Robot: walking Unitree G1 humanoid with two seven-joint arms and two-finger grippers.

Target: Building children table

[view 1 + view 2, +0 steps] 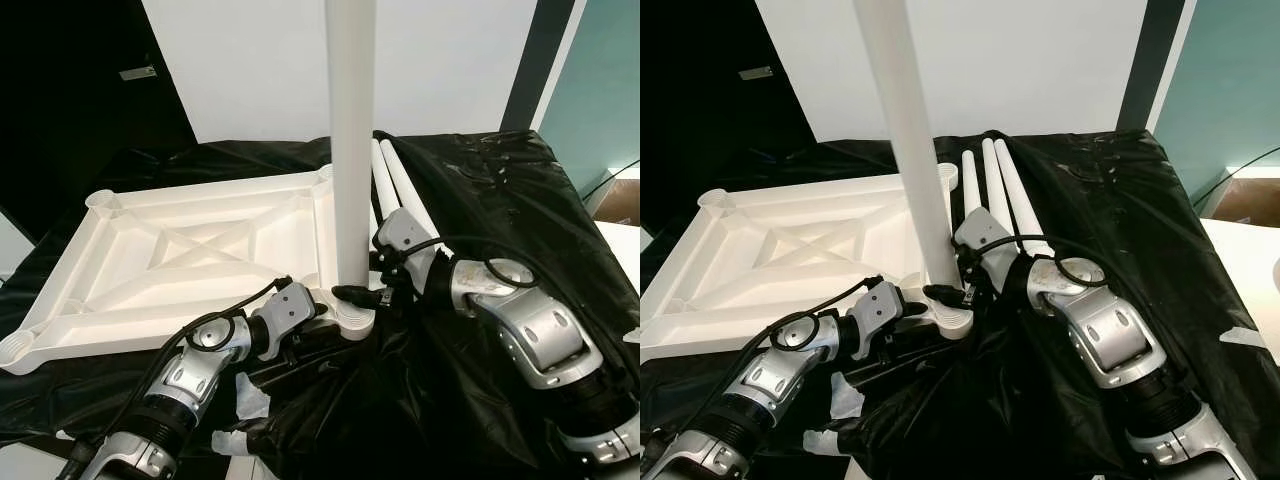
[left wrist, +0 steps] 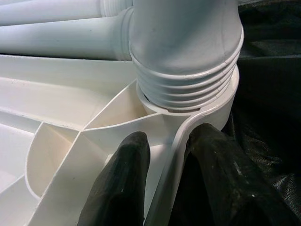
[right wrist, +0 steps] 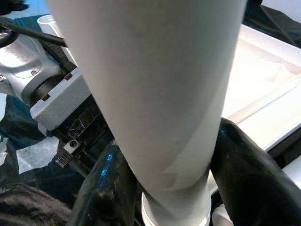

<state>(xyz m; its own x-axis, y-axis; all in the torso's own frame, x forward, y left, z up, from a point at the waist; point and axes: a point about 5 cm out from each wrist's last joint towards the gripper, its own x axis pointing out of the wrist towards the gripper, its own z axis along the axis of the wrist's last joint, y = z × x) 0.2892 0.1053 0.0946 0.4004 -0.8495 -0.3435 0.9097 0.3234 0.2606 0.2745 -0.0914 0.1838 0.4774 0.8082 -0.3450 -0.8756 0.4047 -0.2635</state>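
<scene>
Tabletop (image 1: 190,260) lies upside down on the counter (image 1: 500,200), which is draped in black plastic sheet; ribbed underside up, rim raised all round. Its far-left corner socket (image 1: 100,200) sits at about 10 o'clock, near-left corner at 8 o'clock close to the counter's near edge. Open room over the tabletop's centre ribs.

Left claw (image 2: 164,155) at 6 o'clock, pinched narrow on the tabletop rim at the near-right corner: one finger inside the rim wall, one outside, just beside the threaded socket.

Leg (image 1: 350,140) stands upright in that near-right corner socket, threads partly exposed above the collar in the left wrist view.

Right claw (image 1: 362,293) comes in from 4 o'clock and is clamped around the leg's base, black fingers (image 3: 244,165) either side of the tube.

Spare legs (image 1: 995,185) lie side by side on the sheet at 1 o'clock, just behind the right wrist, with a gap between the leftmost leg and the next. Black sheet to the right is bunched and wrinkled.
</scene>
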